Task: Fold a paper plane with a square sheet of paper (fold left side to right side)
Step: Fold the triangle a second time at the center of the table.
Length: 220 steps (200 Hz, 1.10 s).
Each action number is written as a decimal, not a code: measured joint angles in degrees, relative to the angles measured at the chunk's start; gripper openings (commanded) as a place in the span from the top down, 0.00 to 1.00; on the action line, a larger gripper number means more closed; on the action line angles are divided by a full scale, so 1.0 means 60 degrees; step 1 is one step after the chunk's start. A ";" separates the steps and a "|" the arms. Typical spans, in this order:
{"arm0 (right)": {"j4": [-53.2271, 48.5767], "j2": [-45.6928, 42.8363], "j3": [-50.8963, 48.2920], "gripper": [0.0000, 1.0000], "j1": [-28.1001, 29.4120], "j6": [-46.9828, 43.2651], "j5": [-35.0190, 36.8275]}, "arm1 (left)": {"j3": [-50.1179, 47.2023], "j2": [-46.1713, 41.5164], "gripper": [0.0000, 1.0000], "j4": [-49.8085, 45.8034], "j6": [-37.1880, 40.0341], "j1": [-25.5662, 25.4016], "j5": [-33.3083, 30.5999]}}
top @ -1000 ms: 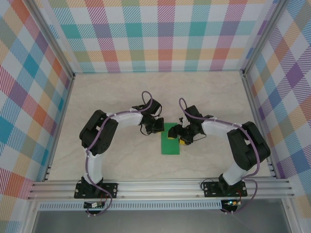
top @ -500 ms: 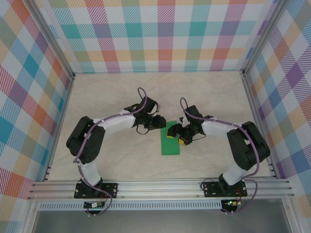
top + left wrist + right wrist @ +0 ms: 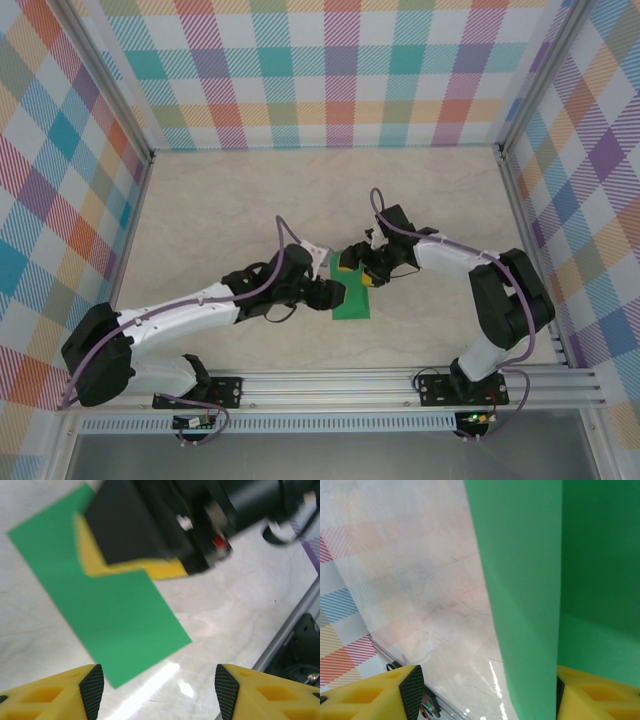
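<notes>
table (image 3: pixel 230 210): beige marbled | walls (image 3: pixel 340 60): pastel plaid | frame rail (image 3: pixel 330 385): aluminium, near edge

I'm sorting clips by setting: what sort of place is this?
Probably a lab robot test cell, not a home: plaid-printed walls box in a marble-look tabletop, aluminium rails frame its near edge, and the left arm and right arm are bolted there.

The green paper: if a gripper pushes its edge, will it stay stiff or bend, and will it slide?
Probably floppy: in the right wrist view the green paper shows a seemingly lifted layer. It looks thin and light, lying flat on the glossy table, so a push likely slides it.
</notes>
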 measured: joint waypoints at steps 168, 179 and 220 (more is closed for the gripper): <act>-0.0495 0.0259 0.0492 0.37 0.0000 0.0073 -0.0135 | 0.4069 0.4845 0.36 -0.3257 0.0448 -0.2466 -0.4003; -0.0495 0.0259 0.0492 0.37 0.0000 0.0073 -0.0135 | 0.4113 0.4911 0.43 -0.3289 0.0455 -0.2473 -0.4044; -0.0510 0.0266 0.0492 0.38 0.0000 0.0066 -0.0127 | 0.4142 0.4987 0.75 -0.3340 0.0663 -0.2492 -0.4029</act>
